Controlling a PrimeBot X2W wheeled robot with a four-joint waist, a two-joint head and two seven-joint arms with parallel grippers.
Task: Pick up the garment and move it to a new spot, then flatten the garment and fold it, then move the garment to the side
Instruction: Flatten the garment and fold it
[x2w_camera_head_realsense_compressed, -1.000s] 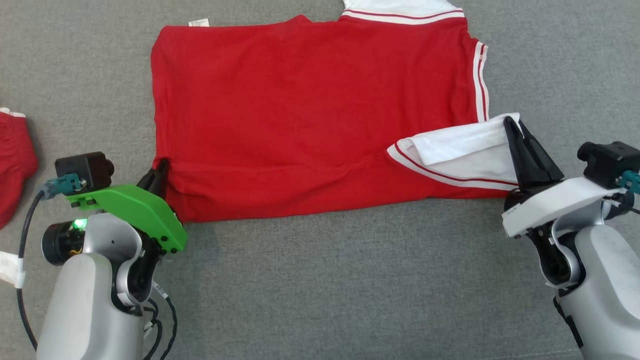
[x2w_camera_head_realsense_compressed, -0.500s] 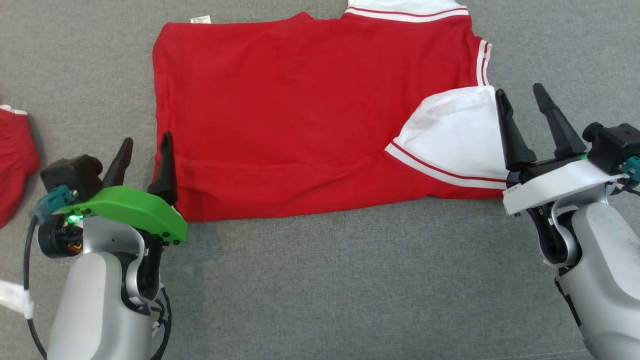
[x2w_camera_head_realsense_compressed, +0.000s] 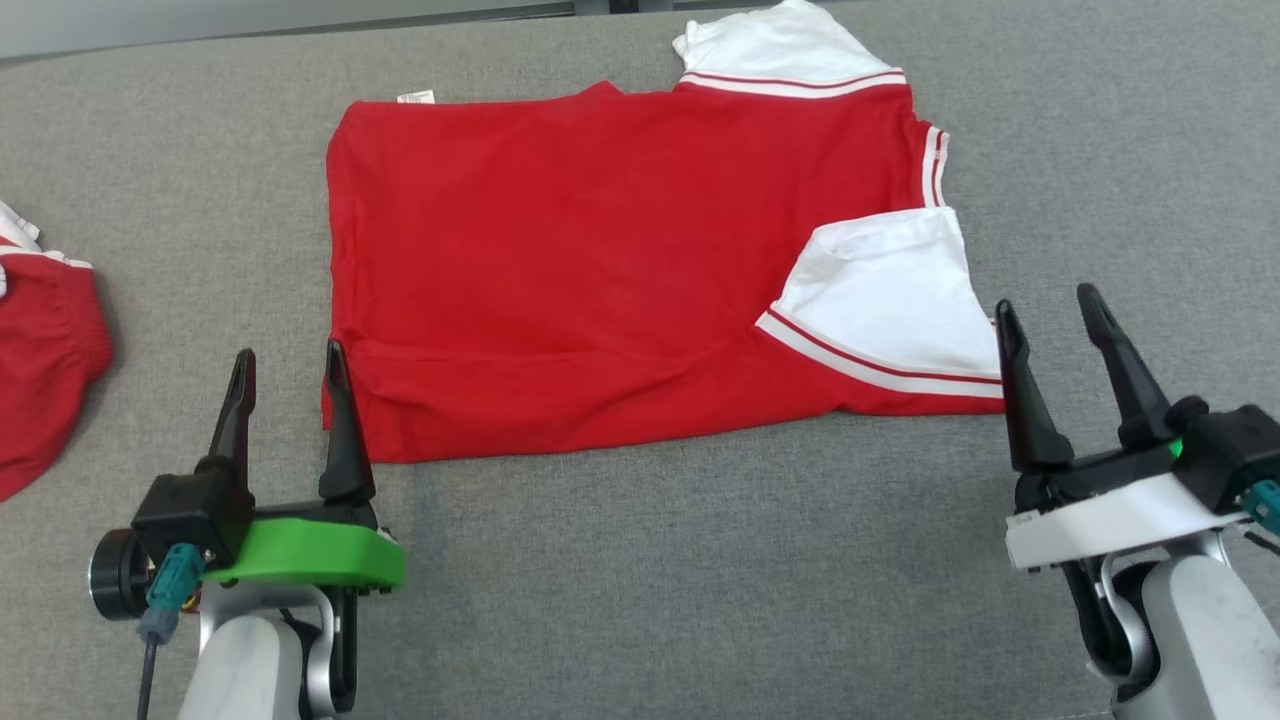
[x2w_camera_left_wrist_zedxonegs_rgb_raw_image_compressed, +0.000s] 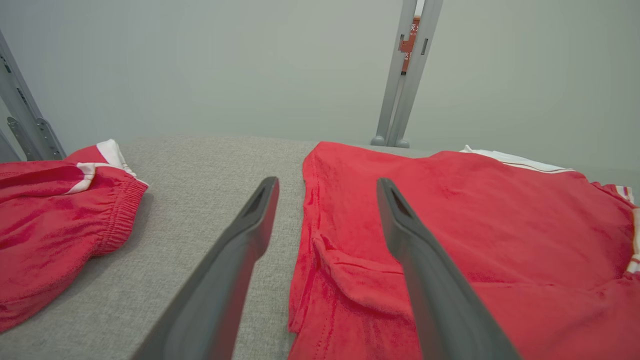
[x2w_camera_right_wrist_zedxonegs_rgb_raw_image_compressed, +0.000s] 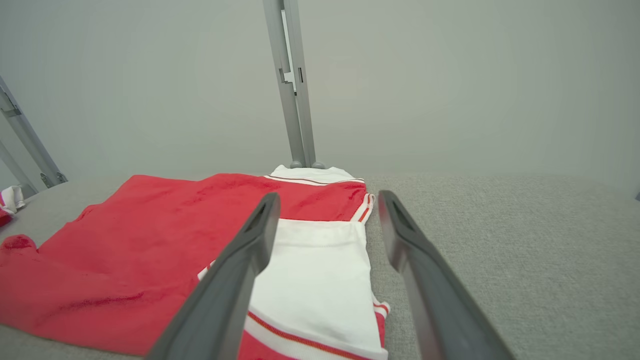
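Observation:
The garment (x2w_camera_head_realsense_compressed: 600, 270) is a red shirt with white striped sleeves, lying flat on the grey surface with its near edge folded over and one white sleeve (x2w_camera_head_realsense_compressed: 890, 300) turned in at the right. My left gripper (x2w_camera_head_realsense_compressed: 288, 365) stands open at the shirt's near left corner, its right finger just over the hem; the left wrist view has the garment (x2w_camera_left_wrist_zedxonegs_rgb_raw_image_compressed: 475, 235) under and beyond that finger. Beside the folded sleeve's right edge my right gripper (x2w_camera_head_realsense_compressed: 1045, 310) is open and holds nothing. In the right wrist view the white sleeve (x2w_camera_right_wrist_zedxonegs_rgb_raw_image_compressed: 310, 275) lies under the left finger.
A second red garment (x2w_camera_head_realsense_compressed: 40, 350) with white trim lies at the far left, also in the left wrist view (x2w_camera_left_wrist_zedxonegs_rgb_raw_image_compressed: 55, 215). Grey metal posts (x2w_camera_right_wrist_zedxonegs_rgb_raw_image_compressed: 292, 85) rise behind the surface's far edge. Bare grey cloth surface (x2w_camera_head_realsense_compressed: 700, 580) stretches in front of the shirt.
Both grippers have let go of the garment and opened, then drawn back toward me. The white sleeve has dropped flat onto the shirt. The head camera has tilted, shifting the whole picture down.

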